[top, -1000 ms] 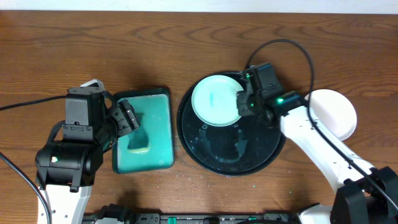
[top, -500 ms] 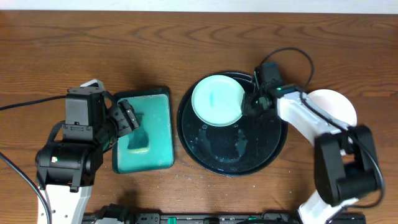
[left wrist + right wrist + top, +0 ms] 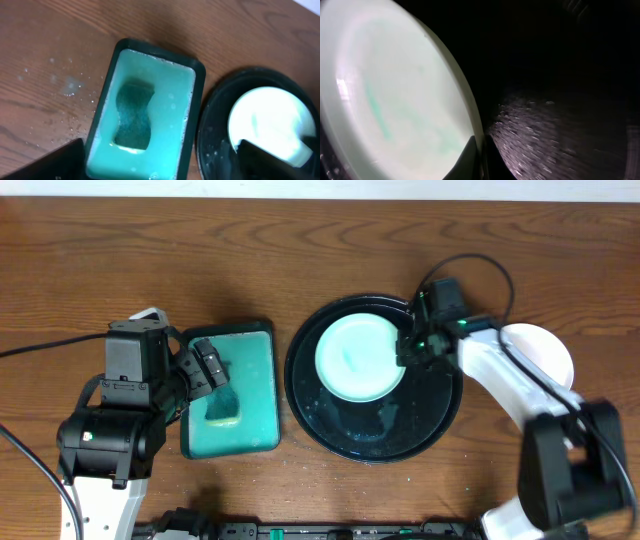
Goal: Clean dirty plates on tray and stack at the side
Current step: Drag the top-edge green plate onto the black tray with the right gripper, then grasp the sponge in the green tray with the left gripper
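A pale mint-green plate (image 3: 355,360) with a faint green smear lies over the upper middle of the glossy black tray (image 3: 400,430). My right gripper (image 3: 408,348) is shut on the plate's right rim. In the right wrist view the rim (image 3: 470,115) runs down between the two dark fingertips, with the gripper (image 3: 481,156) clamped on it above the wet-speckled tray (image 3: 560,125). I cannot tell whether the plate is lifted clear. A white plate (image 3: 545,360) sits on the table right of the tray. My left gripper (image 3: 212,380) hangs open over the teal tray.
A teal rectangular tray (image 3: 250,380) of soapy water lies left of the black tray, with a green sponge (image 3: 134,115) in it. The left gripper (image 3: 160,169) has its fingers wide apart at the frame's bottom corners. Water drops speckle the wood (image 3: 70,85).
The right gripper has closed on the mint plate's right rim. The plate has shifted right and down toward the tray's middle. The left arm has not moved.
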{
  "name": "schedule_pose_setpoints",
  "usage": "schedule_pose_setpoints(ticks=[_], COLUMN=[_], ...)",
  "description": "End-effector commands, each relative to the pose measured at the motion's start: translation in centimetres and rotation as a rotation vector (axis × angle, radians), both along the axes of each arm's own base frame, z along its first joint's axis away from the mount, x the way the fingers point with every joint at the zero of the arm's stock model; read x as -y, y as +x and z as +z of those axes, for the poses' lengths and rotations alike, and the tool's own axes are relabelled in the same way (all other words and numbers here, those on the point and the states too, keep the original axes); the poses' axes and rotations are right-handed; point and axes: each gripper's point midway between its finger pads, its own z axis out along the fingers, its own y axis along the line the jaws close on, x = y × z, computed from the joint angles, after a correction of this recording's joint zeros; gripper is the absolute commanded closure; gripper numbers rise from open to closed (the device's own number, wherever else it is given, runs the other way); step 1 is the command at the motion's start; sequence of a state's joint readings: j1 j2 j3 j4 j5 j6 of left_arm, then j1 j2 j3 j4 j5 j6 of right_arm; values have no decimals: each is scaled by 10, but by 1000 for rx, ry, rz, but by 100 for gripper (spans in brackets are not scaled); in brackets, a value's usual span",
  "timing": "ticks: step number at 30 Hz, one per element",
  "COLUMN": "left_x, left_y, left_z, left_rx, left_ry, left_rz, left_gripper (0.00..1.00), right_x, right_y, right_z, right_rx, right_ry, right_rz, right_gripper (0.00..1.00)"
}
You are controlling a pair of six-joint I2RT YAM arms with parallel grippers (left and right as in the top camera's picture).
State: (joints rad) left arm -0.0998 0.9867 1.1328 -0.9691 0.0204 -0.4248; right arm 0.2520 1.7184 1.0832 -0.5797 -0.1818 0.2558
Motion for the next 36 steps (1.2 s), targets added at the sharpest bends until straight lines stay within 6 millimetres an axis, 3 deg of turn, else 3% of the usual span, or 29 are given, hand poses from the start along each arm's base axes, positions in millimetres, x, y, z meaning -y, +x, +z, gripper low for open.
schedule_pose_setpoints(ticks=[1, 6, 14, 19, 21, 22, 23, 24, 26, 29, 32, 36], left_x=[-2, -1, -2, -2, -3, -2, -2, -2, -2, -3, -3, -3], left_y=[2, 4, -6, -7, -3, -2, 0, 2, 5, 2, 5, 12], left_z=[5, 2, -40, -69, -84, -91, -99, -109, -136, -165, -189, -213], left_rx=[14, 3, -192, -325, -378, -404, -430, -459, -535, -638, -701, -738], left_ry=[2, 1, 21, 35, 36, 31, 26, 25, 33, 48, 58, 63], left_rz=[5, 4, 4, 5, 19, 34, 51, 61, 71, 80, 80, 81], left_gripper=[1, 1, 1, 1, 1, 0, 2, 3, 16, 21, 22, 35], right_x=[12, 8, 13, 14, 15, 15, 15, 15, 16, 15, 16, 19], right_y=[5, -3, -28, -30, -30, -30, -31, -32, -33, -32, -32, -32], right_z=[39, 40, -17, -34, -34, -33, -31, -28, -18, -2, 14, 25], right_rx=[158, 135, -84, -122, -121, -121, -121, -120, -102, -59, -23, -9], right_ry=[-98, -94, -132, -147, -146, -146, -146, -146, -146, -139, -132, -125], right_rz=[158, 159, 170, 199, 198, 198, 198, 197, 196, 193, 190, 126], right_gripper=[99, 99, 99, 98, 69, 60, 57, 55, 55, 54, 50, 46])
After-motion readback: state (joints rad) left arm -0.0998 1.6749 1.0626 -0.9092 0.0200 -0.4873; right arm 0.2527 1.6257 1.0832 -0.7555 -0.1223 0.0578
